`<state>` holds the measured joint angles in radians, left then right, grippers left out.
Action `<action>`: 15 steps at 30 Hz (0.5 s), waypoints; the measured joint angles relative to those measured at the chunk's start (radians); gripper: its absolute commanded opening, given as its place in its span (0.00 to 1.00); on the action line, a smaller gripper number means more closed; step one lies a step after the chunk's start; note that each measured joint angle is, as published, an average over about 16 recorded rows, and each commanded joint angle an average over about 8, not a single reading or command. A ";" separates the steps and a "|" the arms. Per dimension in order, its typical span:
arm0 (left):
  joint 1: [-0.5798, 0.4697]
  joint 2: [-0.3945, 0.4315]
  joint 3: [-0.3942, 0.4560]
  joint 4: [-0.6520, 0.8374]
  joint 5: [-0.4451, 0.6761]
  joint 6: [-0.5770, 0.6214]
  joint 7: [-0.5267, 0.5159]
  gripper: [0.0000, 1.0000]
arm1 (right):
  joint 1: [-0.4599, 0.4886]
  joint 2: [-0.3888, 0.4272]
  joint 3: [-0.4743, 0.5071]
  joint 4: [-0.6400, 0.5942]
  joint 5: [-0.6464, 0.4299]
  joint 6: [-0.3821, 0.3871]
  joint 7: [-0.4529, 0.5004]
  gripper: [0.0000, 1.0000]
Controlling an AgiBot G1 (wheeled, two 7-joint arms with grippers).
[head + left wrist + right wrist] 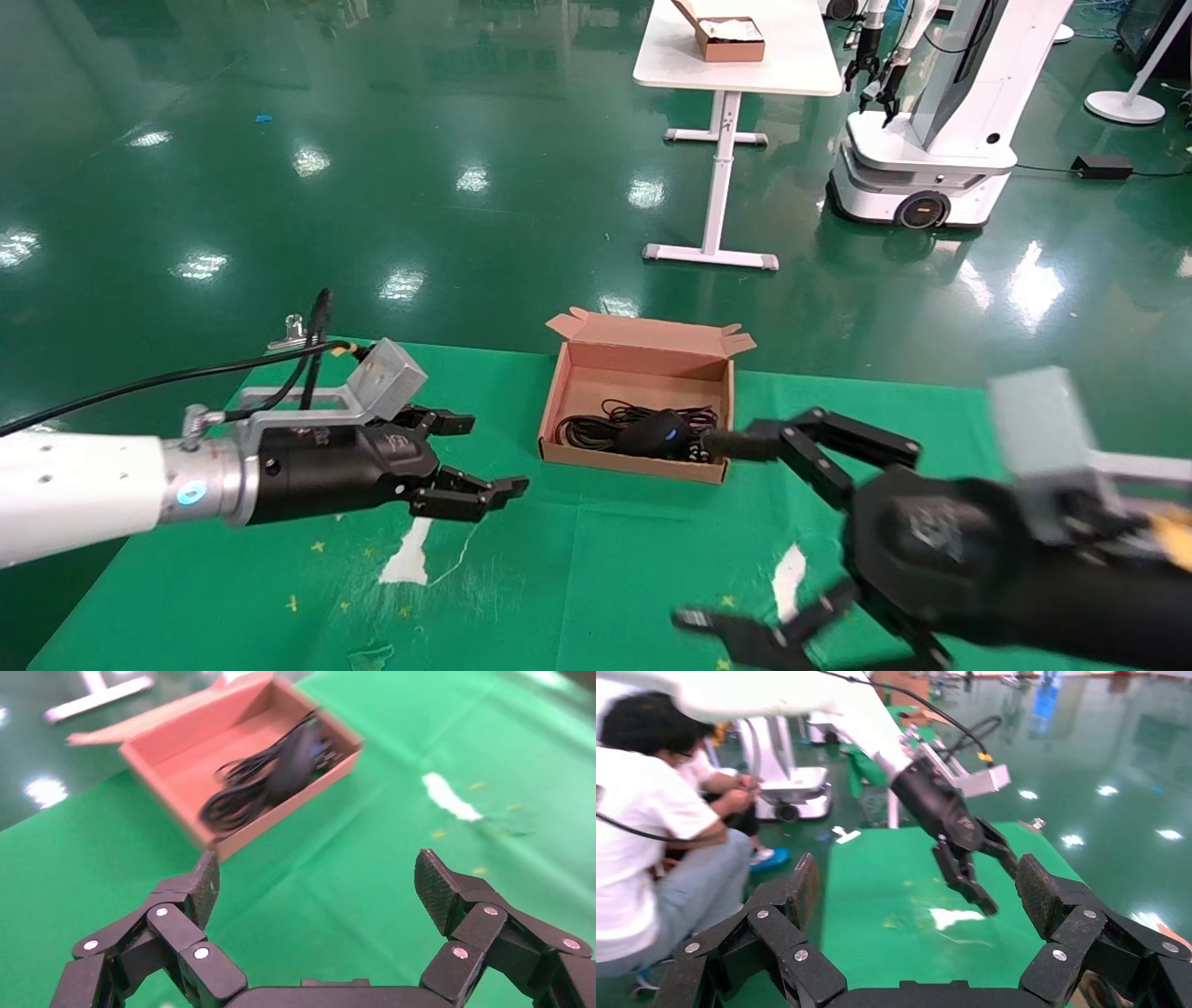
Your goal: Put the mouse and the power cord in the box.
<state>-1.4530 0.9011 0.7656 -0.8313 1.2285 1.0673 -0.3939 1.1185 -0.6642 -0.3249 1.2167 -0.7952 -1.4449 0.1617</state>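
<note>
The brown cardboard box (643, 373) stands open at the middle of the green cloth, flaps along its far edge. Inside lies the black mouse (657, 431) with a blue light, and to its left the coiled black power cord (587, 431). The left wrist view shows the same box (176, 762), mouse (299, 752) and power cord (235, 801). My left gripper (470, 457) hovers open left of the box, nothing between its fingers (205, 881). My right gripper (708, 531) stands wide open and empty at the box's near right corner, one fingertip close to the rim.
White worn patches (410, 554) mark the cloth near its front. Beyond the table is green floor with a white desk (736, 65) holding another box (731, 39), and another robot (931, 140). A seated person (652, 846) shows in the right wrist view.
</note>
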 measured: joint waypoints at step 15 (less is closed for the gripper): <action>0.195 -0.150 -0.251 -0.234 -0.257 0.221 0.106 1.00 | -0.043 0.053 0.044 0.067 0.065 -0.051 0.025 1.00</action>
<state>-1.2578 0.7516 0.5150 -1.0649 0.9717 1.2882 -0.2875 1.0751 -0.6111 -0.2806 1.2833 -0.7301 -1.4958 0.1869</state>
